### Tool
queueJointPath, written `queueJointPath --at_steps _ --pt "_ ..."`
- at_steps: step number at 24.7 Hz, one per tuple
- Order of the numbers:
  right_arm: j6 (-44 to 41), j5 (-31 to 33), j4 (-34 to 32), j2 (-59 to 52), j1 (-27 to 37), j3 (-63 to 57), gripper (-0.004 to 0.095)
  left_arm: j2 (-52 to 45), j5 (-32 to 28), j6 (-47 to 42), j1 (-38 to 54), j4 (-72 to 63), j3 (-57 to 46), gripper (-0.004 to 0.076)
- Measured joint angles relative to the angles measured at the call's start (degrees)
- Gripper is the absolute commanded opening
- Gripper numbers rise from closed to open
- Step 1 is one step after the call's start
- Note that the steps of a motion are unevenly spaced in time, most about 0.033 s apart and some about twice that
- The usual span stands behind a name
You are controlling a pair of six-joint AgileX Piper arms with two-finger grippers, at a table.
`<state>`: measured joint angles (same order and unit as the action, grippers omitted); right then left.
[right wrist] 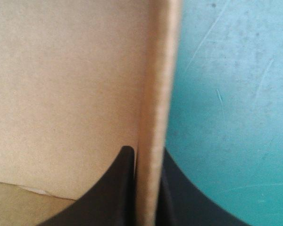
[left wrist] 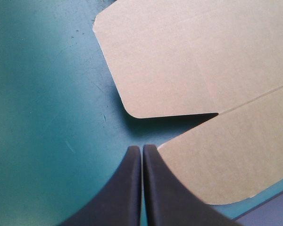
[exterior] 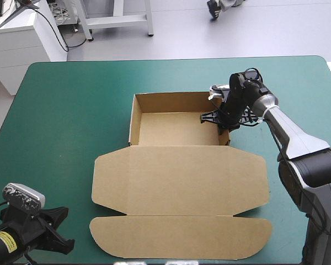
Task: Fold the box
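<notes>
Brown board forms the box, which lies in the middle of the table as an open tray, walls raised at its far part and the lid flat toward the near edge. The right gripper is at the tray's right wall, jaws all but closed with that wall pinched between them, one finger inside the tray and one outside. The left gripper sits just off the lid's near-left corner, jaws pressed together on nothing, over the teal-green cover.
</notes>
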<state>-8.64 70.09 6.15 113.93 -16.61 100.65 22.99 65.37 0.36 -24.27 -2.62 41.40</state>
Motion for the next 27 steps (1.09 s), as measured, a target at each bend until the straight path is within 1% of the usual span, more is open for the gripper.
queueJointPath --at_steps 11,15,16,17,18,20,21,24,25,27 --pt "3.0 0.6 -0.7 0.0 0.3 4.9 -0.0002 0.0 -0.2 0.0 0.0 0.0 0.0 -0.0008" --pt "5.0 1.0 -2.7 0.0 2.9 9.1 -0.0019 0.0 -0.2 0.0 0.0 0.0 0.0 -0.0008" --pt "5.3 1.0 -3.7 0.0 4.3 10.4 -0.0019 0.0 -0.2 0.0 0.0 0.0 0.0 -0.0008" --pt "5.5 1.0 -6.1 0.0 7.8 12.8 -0.0019 0.0 -0.2 0.0 0.0 0.1 0.0 -0.0008" --pt "5.7 1.0 -7.0 0.0 9.9 13.7 -0.0019 0.0 -0.3 0.0 0.0 0.2 0.0 -0.0008" --pt "6.6 0.9 -8.7 0.0 16.4 14.5 -0.0019 0.0 -0.3 0.0 0.0 0.2 0.0 -0.0008" --pt "7.2 1.1 -8.8 0.0 20.8 14.4 -0.0019 0.0 -0.3 0.0 0.0 0.2 0.0 -0.0008" --pt "8.2 1.2 -8.5 0.1 29.3 14.2 -0.0016 0.0 -0.5 0.0 0.0 0.2 0.0 -0.0008" --pt "8.6 1.2 -8.3 0.1 33.0 14.2 -0.0008 0.0 -0.7 0.0 0.0 0.2 0.0 -0.0008" --pt "10.1 1.2 -8.3 0.4 37.1 14.2 0.0016 0.0 -0.7 0.0 0.0 0.2 0.0 -0.0008"
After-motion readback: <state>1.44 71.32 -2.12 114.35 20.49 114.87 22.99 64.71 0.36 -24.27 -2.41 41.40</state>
